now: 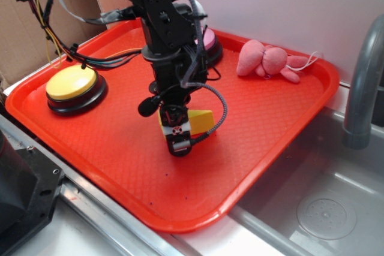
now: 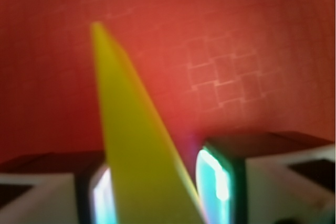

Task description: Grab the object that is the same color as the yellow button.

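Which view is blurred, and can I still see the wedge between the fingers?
Wrist view: soft and out of focus, yet the wedge reads clearly between the fingers. Exterior view: sharp, even light, though the gripper partly hides the wedge.

A: The shallow plastic tray (image 1: 282, 118) is bright red-orange with a fine grid texture; the wrist view shows pale woven squares on it. The small solid wedge (image 1: 202, 122) is plain yellow.

B: The round push button with the domed top (image 1: 72, 82) is that same yellow, on a black base ring. The second round button (image 1: 210, 39) is pink-topped, the soft plush toy (image 1: 264, 60) pale pink, the robot's jointed gripper (image 1: 178, 142) black, and the sink (image 1: 312, 202) dull grey metal.
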`<state>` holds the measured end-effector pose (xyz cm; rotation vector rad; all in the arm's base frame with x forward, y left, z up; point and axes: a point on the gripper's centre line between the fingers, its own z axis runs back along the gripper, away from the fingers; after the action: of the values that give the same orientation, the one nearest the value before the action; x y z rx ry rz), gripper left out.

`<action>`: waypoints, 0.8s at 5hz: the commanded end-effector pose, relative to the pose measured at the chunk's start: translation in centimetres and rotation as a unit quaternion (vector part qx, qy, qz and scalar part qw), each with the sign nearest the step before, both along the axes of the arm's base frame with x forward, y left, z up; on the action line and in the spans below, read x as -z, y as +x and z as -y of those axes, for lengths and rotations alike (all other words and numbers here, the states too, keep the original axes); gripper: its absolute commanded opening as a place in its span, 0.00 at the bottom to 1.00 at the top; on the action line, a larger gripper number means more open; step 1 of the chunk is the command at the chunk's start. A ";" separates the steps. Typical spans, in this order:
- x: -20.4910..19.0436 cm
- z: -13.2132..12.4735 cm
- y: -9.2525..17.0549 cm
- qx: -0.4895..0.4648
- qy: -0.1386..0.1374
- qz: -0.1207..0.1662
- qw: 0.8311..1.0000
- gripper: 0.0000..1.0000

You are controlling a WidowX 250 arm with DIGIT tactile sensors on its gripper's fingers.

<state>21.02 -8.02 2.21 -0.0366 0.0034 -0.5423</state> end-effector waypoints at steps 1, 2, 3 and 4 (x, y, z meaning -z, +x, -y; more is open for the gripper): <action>-7.8 -2.2 0.3 -0.151 0.007 0.003 0.988 0.00; -12.5 -5.5 0.9 -0.273 -0.031 0.007 0.961 0.00; -15.7 -7.6 0.9 -0.341 -0.048 0.028 0.938 0.00; -17.0 -9.0 0.6 -0.363 -0.065 0.063 0.927 0.00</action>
<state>21.65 1.21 17.66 -0.1248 -0.1026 0.2046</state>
